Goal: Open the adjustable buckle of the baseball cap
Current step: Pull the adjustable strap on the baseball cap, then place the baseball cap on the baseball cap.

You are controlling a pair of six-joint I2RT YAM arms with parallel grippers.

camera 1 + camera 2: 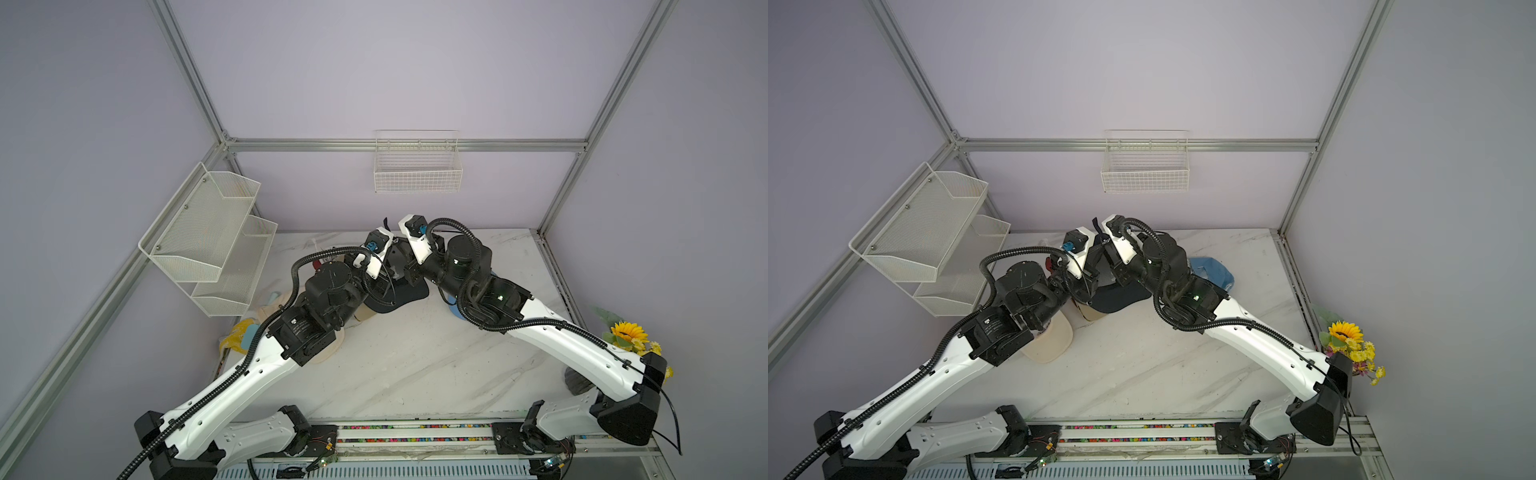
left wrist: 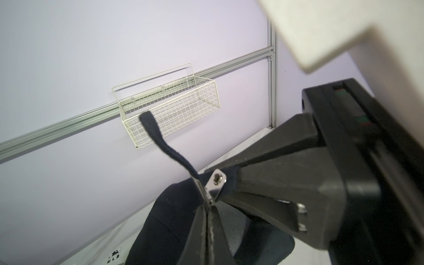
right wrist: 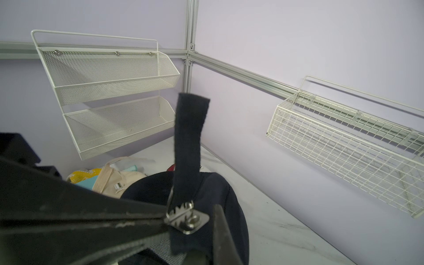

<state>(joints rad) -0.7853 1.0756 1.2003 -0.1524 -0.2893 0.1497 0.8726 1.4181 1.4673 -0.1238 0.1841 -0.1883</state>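
**capguy:** Where's your grip right now? Looks cramped in there.

**rigtech:** It is. Your left pincer (image 2: 208,205) is pinched together on the lower end of the buckle (image 2: 216,183). Your right pincer (image 3: 165,219) is closed on the same buckle from the other side, right at its toothed flap (image 3: 181,212). So the cap (image 3: 218,185) hangs between the two sets of tips, back end up, with its brim (image 1: 409,293) drooping below them toward the table (image 1: 415,365). The strap (image 3: 190,142) sticks straight up past both tips.

**capguy:** So what bites you from here?

**rigtech:** Mostly slip, I reckon. You're holding thin shiny metal by its edges. Any twist could pop it out of one pinch, and then the cap swings off the other pincer or drops. Also, your tips sit just beside each other. Roll either wrist to lever the flap and you may knock one pincer into the other instead of moving anything.

**capguy:** And the strap?

**rigtech:** If you pull the pincers apart along the band while the flap is biting the cloth, you'd just drag the cap and maybe snag the fabric. The flap looks lifted in the right wrist view, but I can't tell if it's fully clear. I also can't tell whether the brim actually rests on the table, so don't count on that for support.
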